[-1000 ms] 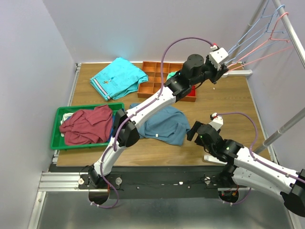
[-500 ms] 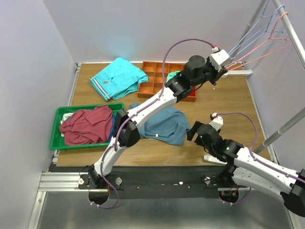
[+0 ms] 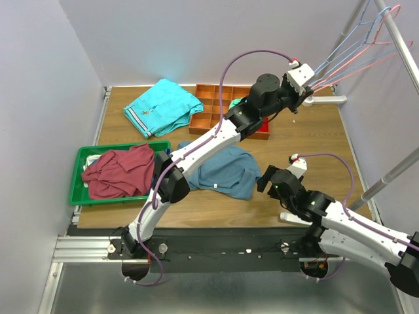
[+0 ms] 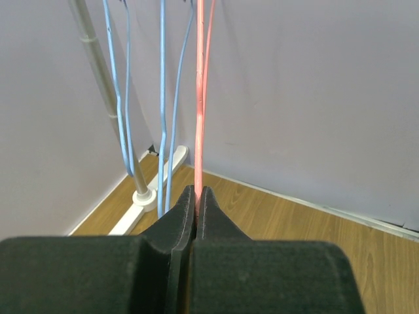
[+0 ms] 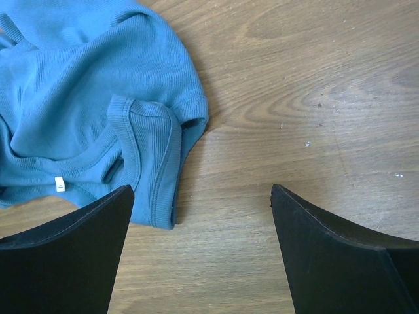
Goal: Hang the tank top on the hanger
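Your left claw (image 4: pixel 194 196) is pinched tight on the pink hanger (image 4: pixel 199 91) wire; its hook apparently sits on the rack (image 4: pixel 97 65). Your right claw (image 5: pixel 201 196) hangs wide open and empty, just beside the tank top (image 5: pixel 78 111), which lies crumpled on the tabletop (image 5: pixel 294 98).

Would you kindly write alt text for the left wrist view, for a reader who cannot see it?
The left gripper is shut on the thin pink wire hanger, which rises straight up. To its left are light blue wire hangers and a grey rack pole, against a pale wall above a wooden table.
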`<action>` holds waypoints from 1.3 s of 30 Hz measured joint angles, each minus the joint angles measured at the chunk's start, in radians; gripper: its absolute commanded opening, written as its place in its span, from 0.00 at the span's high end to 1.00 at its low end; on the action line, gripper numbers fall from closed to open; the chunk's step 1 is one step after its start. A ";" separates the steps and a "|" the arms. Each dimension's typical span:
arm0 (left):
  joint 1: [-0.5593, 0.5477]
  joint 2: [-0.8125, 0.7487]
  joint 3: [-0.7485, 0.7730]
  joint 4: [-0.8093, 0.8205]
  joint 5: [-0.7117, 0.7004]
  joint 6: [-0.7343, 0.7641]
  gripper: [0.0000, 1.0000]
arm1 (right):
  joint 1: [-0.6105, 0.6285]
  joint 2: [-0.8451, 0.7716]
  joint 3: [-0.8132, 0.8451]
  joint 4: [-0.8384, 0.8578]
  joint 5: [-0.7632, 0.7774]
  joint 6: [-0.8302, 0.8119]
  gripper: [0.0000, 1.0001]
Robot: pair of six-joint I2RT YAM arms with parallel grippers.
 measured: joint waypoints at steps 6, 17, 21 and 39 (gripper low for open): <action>0.000 -0.048 -0.026 0.019 0.000 0.001 1.00 | 0.000 0.002 0.003 -0.001 0.004 -0.005 0.07; -0.001 -0.170 -0.187 0.029 0.001 0.016 1.00 | 0.000 -0.006 0.026 -0.017 0.014 -0.006 0.04; -0.001 -0.250 -0.310 0.034 0.001 0.024 1.00 | 0.000 -0.019 0.048 -0.043 0.020 -0.006 0.03; 0.029 -0.699 -0.821 0.077 -0.036 0.005 1.00 | 0.000 -0.101 0.161 -0.157 0.037 -0.054 0.02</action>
